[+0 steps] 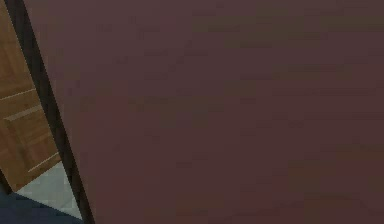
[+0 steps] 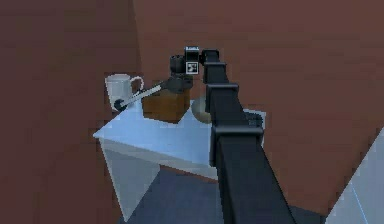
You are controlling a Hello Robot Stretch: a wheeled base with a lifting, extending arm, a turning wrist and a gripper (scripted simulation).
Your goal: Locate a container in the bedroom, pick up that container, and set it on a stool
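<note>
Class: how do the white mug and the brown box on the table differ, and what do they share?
The mug is white and rounded, the box brown and flat-sided. The mug has a handle, the box none. In the arm side view the mug stands left of the box. Both rest on the white table.

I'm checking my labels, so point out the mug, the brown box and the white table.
mug (image 2: 124,88): arm side view, on its white body.
brown box (image 2: 166,106): arm side view, on its front face.
white table (image 2: 160,137): arm side view, on the bare top.
</note>
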